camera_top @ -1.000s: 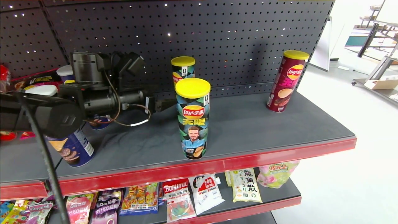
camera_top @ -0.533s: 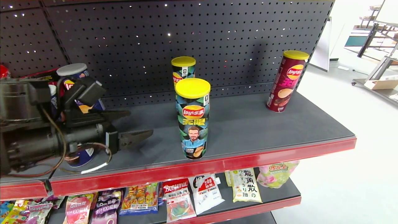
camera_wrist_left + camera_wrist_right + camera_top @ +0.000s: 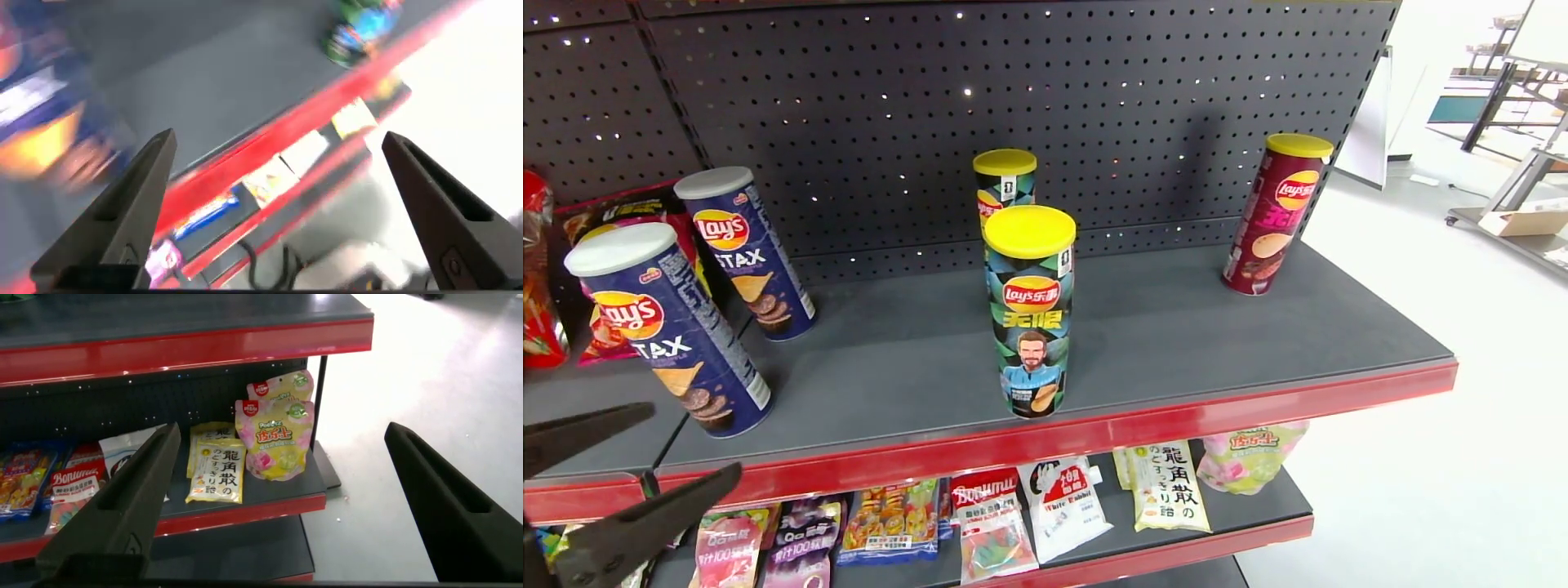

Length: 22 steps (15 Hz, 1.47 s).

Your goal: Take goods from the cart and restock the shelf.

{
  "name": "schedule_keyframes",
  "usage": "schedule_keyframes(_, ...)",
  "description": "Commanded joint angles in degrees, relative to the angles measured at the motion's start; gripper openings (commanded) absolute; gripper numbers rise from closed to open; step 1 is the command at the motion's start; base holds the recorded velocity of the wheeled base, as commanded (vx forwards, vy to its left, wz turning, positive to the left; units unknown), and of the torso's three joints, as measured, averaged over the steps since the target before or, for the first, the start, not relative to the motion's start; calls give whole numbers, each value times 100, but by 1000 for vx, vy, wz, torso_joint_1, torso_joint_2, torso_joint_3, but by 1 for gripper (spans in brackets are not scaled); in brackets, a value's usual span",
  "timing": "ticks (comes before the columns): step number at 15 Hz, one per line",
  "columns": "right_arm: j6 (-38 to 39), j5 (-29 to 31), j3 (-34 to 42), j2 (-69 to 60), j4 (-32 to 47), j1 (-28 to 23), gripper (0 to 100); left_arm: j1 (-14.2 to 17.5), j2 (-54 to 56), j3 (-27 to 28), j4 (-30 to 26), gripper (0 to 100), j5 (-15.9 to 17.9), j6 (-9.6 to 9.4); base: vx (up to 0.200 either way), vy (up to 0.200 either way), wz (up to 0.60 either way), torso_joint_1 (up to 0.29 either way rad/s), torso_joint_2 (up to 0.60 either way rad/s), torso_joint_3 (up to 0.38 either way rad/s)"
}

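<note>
A green chip can with a yellow lid (image 3: 1029,314) stands upright near the front of the grey shelf board (image 3: 1192,327). A second one (image 3: 1005,184) stands right behind it. My left gripper (image 3: 693,437) is open and empty, low at the left, in front of the shelf's red edge (image 3: 1094,429). In the left wrist view this gripper (image 3: 278,139) hangs over the red edge (image 3: 270,139), with the green can (image 3: 355,37) farther off. My right gripper (image 3: 282,429) is open and empty, facing the lower shelf.
Two blue cans (image 3: 666,327) (image 3: 743,249) stand at the left of the board and a maroon can (image 3: 1278,216) at the back right. Snack bags (image 3: 1062,506) lie on the lower shelf (image 3: 245,514), among them a pink bag (image 3: 274,433). Bare board lies between the cans.
My left arm has drawn back from beside the green can toward the lower left, off the shelf, uncovering the two blue cans. The cans have not moved.
</note>
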State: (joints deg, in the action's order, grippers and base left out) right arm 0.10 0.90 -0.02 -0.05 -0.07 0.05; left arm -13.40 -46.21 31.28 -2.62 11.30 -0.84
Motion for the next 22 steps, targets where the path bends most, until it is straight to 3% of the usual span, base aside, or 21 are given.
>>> schedule_keyframes(1,-1,-2,2,5,-1,4,100,13,1334,-184,-362,100,-743,321,0,0,0,0,0,0)
schedule_keyframes(3,-1,-2,2,5,-1,4,100,13,1853,-157,-995,100,-1482,321,0,0,0,0,0,0)
schedule_keyframes(5,-1,-2,2,5,-1,4,100,21,2336,-149,-1768,100,-1833,321,0,0,0,0,0,0)
schedule_keyframes(7,-1,-2,2,5,-1,4,100,109,2530,-122,-1970,100,-1877,357,0,0,0,0,0,0)
schedule_keyframes(9,-1,-2,2,5,-1,4,100,487,2538,-122,-1979,100,-2018,717,0,0,0,0,0,0)
schedule_keyframes(10,-1,-2,2,5,-1,4,100,698,2582,-175,-1979,100,-2044,752,0,0,0,0,0,0)
schedule_keyframes(13,-19,-11,-6,5,-1,4,100,1120,3013,-447,-1979,100,-2044,726,0,0,0,0,0,0)
schedule_keyframes(15,-27,-20,-6,5,-1,4,100,1129,3233,-632,-1962,100,-1991,699,0,0,0,0,0,0)
schedule_keyframes(17,-36,-37,-6,5,-1,4,100,1120,3470,-913,-1926,100,-1965,480,0,0,300,1,-1,4)
schedule_keyframes(22,-36,-37,2,5,-1,4,100,1102,3444,-1115,-1724,100,-1772,453,0,0,600,1,3,3)
